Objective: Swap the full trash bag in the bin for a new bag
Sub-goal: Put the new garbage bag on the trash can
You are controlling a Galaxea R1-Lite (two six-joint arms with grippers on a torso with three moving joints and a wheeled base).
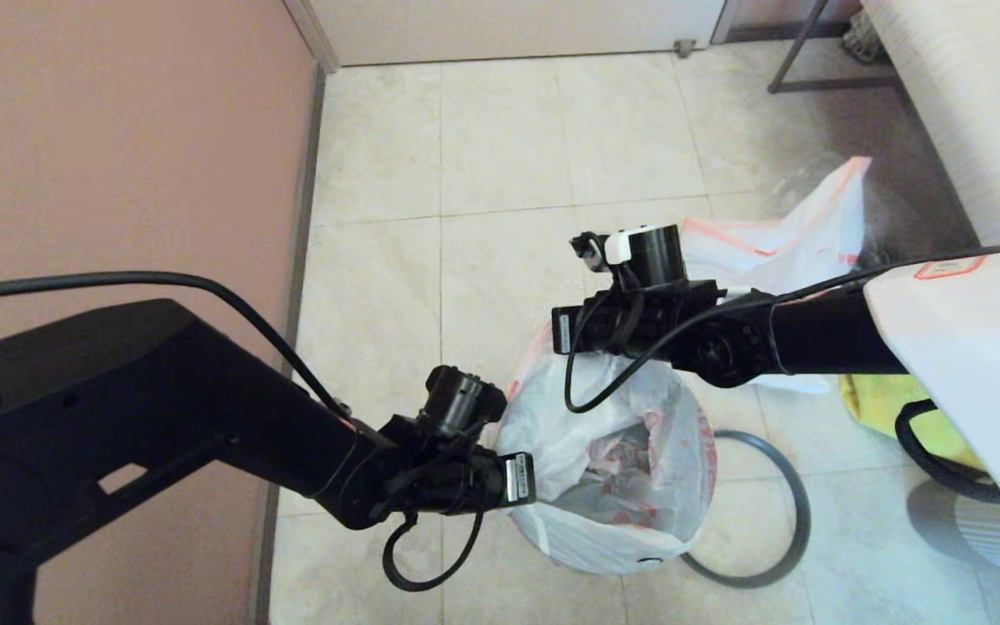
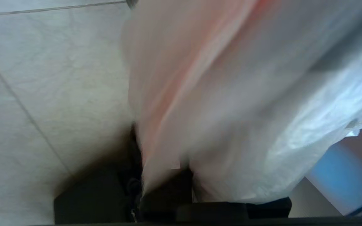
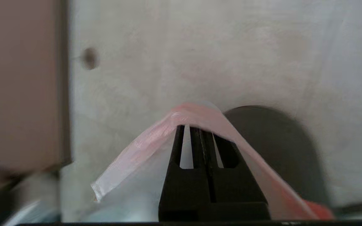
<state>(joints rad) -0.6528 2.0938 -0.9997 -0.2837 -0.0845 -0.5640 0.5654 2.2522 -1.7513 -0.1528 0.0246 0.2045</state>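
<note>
New bag (image 1: 630, 469) w/ red print sits in bin on floor btwn arms; right gripper (image 3: 200, 130) pinches shut on its pink hem at far side, left gripper (image 1: 522, 477) grip can't tell, so thin film may tear or slip if pulled.

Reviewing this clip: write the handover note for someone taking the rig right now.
Right gripper: fingers shut on the pink hem of the new bag, at the far side of its mouth.
Left gripper: at the near-left edge of that bag, plastic draped over it.
The bag with red print hangs open over the bin, which it hides.
The grey ring lies on the floor beside it.
The full trash bag is already out, on the floor behind.
Left: seat the bag, refit the ring.
</note>
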